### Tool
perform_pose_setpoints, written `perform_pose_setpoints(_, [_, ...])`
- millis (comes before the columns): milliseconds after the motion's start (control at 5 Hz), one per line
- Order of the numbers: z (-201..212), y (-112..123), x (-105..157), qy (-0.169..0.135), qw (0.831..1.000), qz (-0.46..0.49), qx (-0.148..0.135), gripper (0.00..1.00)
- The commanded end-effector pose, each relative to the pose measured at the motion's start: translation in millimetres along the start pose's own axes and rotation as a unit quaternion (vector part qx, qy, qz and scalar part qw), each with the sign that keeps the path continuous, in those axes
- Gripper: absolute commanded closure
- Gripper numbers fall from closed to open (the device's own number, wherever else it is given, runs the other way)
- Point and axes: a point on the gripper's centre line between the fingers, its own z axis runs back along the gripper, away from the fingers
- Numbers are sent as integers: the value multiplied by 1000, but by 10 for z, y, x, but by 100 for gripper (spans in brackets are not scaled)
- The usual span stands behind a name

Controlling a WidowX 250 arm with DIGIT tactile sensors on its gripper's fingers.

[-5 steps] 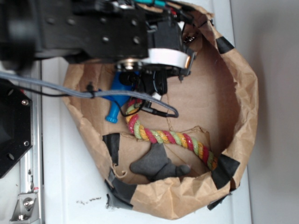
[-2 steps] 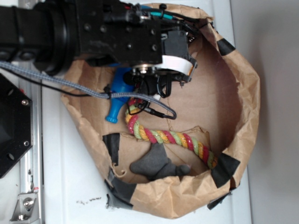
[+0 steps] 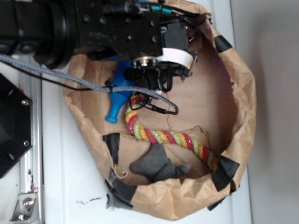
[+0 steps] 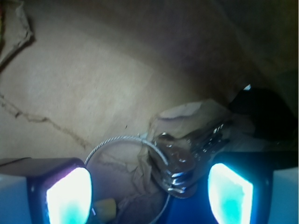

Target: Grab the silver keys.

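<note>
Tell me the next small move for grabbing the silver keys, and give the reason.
Probably lower the claw a little further and then close. In the wrist view its lit fingers stand apart, and the silver keys lie on the brown paper between them, nearer the right finger, so a slight shift that way first may centre the grip.

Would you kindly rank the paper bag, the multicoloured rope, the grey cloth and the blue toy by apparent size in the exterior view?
1. Paper bag, by far the largest.
2. Multicoloured rope.
3. Grey cloth.
4. Blue toy, though the arm hides part of it, so its place against the cloth is unsure.
</note>
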Motion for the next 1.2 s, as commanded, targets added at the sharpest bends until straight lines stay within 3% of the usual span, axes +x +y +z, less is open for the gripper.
perform_pose_setpoints(0, [99,34,42,-9,1000,-9,17,0])
perform_pose_setpoints(400, [290,-19,10,-1,998,-30,-47,0])
perform_pose_setpoints(1000, [-21,106,185,6,1000,-7,-9,0])
